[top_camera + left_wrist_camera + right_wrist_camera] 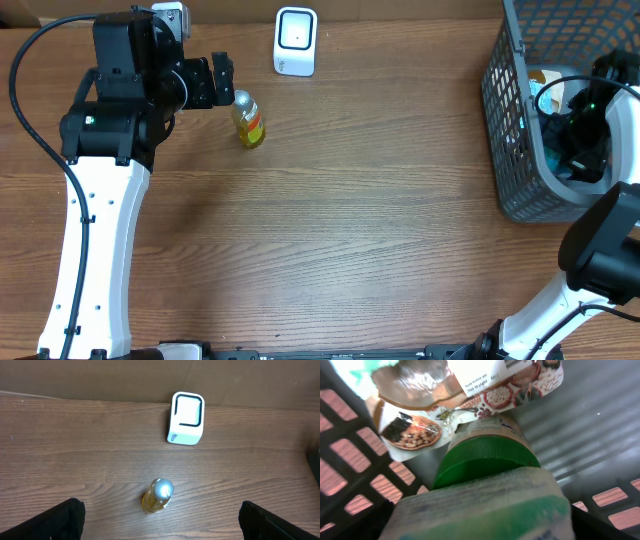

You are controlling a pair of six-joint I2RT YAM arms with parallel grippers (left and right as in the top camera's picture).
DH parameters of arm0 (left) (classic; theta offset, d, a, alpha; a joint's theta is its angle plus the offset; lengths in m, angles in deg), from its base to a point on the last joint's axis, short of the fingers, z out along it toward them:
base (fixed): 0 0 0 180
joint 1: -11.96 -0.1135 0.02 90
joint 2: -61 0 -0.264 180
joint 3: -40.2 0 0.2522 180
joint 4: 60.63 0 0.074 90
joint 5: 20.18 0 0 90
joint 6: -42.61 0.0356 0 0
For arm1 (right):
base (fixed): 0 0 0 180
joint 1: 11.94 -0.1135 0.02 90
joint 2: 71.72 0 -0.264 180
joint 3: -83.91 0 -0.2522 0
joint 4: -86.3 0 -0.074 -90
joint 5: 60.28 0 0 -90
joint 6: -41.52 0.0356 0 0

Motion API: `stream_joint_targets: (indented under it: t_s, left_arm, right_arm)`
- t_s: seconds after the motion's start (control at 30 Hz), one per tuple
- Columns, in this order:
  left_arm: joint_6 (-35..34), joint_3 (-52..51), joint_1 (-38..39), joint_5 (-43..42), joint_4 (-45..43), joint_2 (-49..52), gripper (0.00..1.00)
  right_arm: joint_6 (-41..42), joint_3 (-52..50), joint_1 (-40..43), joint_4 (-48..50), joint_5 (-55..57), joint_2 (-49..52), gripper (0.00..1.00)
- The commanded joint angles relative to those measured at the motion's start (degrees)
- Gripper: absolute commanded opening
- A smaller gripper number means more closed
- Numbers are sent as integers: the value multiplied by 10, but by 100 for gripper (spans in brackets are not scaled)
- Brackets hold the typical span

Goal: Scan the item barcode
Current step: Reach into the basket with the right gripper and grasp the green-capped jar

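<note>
We are just starting: left gripper (225, 80) and right gripper (583, 128) are gaping empty, bottle (248, 122) standing near the scanner (295, 40), nothing scanned yet.

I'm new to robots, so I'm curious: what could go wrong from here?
The small yellow bottle with the silver cap stands upright and narrow below the open left gripper; an off-centre grab could tip it. In the grey mesh basket, the right gripper sits among crowded items, a green-lidded jar against soft packets, so it might snag the wrong one.
</note>
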Motion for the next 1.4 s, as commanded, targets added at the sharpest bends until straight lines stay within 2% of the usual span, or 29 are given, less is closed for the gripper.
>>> stream_joint_targets:
  t_s: [0.0, 0.17, 0.43, 0.53, 0.63, 0.83, 1.1, 1.23, 1.37]
  left_arm:
    - [-8, 0, 3, 6, 0, 1, 100]
    - [-8, 0, 4, 6, 0, 1, 100]
    - [-8, 0, 3, 6, 0, 1, 100]
    - [-8, 0, 4, 6, 0, 1, 100]
    - [-8, 0, 4, 6, 0, 1, 100]
    - [-8, 0, 4, 6, 0, 1, 100]
    - [-8, 0, 4, 6, 0, 1, 100]
    - [-8, 0, 4, 6, 0, 1, 100]
    - [-8, 0, 4, 6, 0, 1, 100]
  right_arm:
    - [2, -15, 0, 12, 6, 2, 100]
    - [2, -16, 0, 24, 6, 2, 81]
    - [2, -14, 0, 16, 5, 2, 61]
    - [2, 2, 0, 6, 5, 1, 45]
    - [2, 35, 0, -13, 5, -2, 34]
    - [0, 154, 0, -64, 5, -17, 31]
    - [1, 419, -10, -152, -31, -23, 30]
    - [2, 528, -45, -173, -91, -25, 28]
    - [3, 557, -114, -173, -111, -39, 28]
